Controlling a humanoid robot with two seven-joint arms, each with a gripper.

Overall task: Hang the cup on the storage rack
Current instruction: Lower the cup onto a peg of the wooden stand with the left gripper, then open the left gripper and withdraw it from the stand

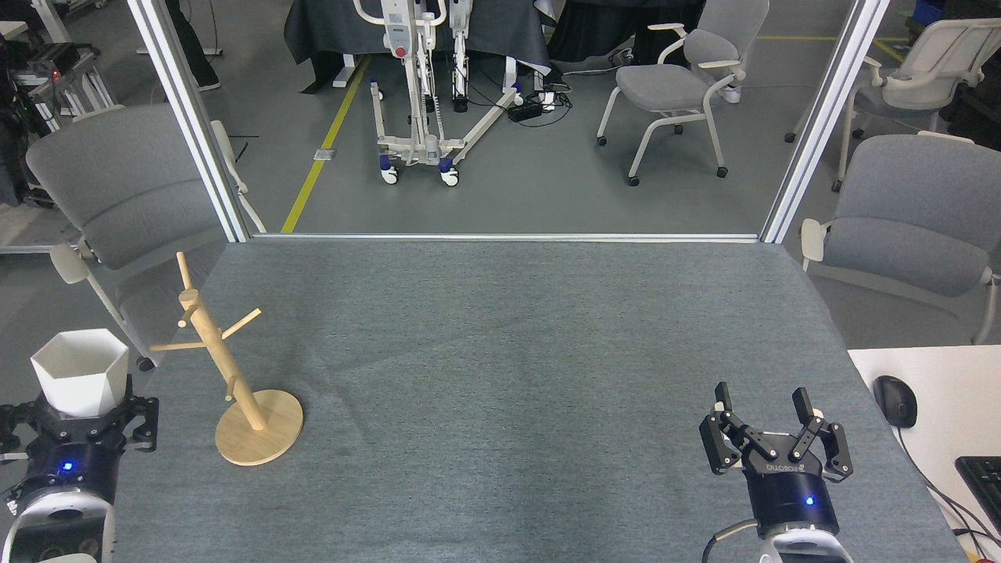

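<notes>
Left of the table (pixel 500 352), the left gripper (pixel 78 422) grasps the upright white cup (pixel 78 381), mouth up, just left of the rack (pixel 227 371). Right gripper (pixel 770 434) hovers empty, fingers spread.

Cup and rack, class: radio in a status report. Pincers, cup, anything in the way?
Left pincer shut on cup, upright, left of rack. Right pincer open, empty. Cup not hung. Nothing between cup and rack.
</notes>
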